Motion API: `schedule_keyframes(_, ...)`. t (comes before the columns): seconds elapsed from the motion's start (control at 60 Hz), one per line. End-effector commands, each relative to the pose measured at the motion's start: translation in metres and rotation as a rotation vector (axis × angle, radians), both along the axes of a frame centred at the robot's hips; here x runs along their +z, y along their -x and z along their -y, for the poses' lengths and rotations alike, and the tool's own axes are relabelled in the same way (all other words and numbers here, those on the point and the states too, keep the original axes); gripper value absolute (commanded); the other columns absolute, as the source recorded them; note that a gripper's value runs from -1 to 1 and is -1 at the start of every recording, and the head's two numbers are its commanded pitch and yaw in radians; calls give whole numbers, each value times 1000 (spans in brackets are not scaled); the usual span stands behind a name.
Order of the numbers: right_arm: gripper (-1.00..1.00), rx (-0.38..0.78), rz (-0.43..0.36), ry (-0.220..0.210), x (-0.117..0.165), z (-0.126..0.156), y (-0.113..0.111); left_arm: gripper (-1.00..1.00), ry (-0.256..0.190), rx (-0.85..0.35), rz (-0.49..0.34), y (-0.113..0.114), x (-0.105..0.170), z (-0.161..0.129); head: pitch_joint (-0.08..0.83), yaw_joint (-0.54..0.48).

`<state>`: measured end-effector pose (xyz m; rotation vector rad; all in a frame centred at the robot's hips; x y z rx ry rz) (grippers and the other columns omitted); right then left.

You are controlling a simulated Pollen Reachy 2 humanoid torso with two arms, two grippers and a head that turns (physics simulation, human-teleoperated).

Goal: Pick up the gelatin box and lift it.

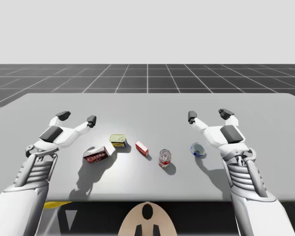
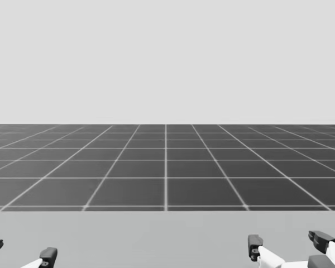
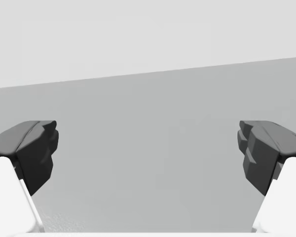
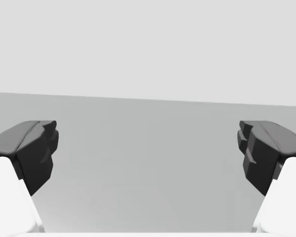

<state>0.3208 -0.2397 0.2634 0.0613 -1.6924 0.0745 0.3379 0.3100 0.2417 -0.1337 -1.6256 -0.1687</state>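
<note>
Hovering over the table (image 1: 265, 123), both my arms come in from the near edge, one at each side of a row of things. In the high view the gelatin box (image 1: 141, 148), small and bright red, lies flat near the middle of the table, between a low yellow can (image 1: 118, 141) on its left and an upright red-and-white can (image 1: 164, 158) on its right, touching neither. Further left a darker red box (image 1: 96, 155) lies just beside the yellow can, and further right a blue can (image 1: 198, 149) sits tilted. My left gripper (image 1: 77, 118) is spread wide with nothing in it, above and beyond the dark red box and well apart from the gelatin box. My right gripper (image 1: 208, 115) is likewise spread wide and holds nothing, out beyond the blue can. In the left wrist view the left gripper's fingers (image 3: 37, 148) stand far apart with bare table ahead of them, and in the right wrist view the right gripper's fingers (image 4: 259, 148) do the same. From my head, which looks out level over the far edge of the table to the dark gridded floor (image 2: 167, 167), I see the fingertips of both grippers low at each side.
</note>
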Motion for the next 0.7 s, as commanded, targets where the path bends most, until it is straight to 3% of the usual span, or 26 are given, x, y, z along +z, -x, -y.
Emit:
schedule_keyframes(0.017, -1000, -12, -8, -17, 0, -2, 1, -1000, -1, -5, 0, 0, 0, 0, 12, -7)
schedule_keyframes(0.167, -1000, -9, 4, -3, 2, -3, 1, -1000, -4, -3, 3, 1, 0, 1, 44, -6)
schedule_keyframes(0.583, -1000, -32, -11, -3, 0, -2, 1, -1000, -19, -8, 2, 0, -1, 2, 348, -4)
schedule_keyframes(0.7, -1000, -62, 0, 46, -1, -3, 0, -1000, -19, -9, -1, 0, -2, 3, 433, 7)
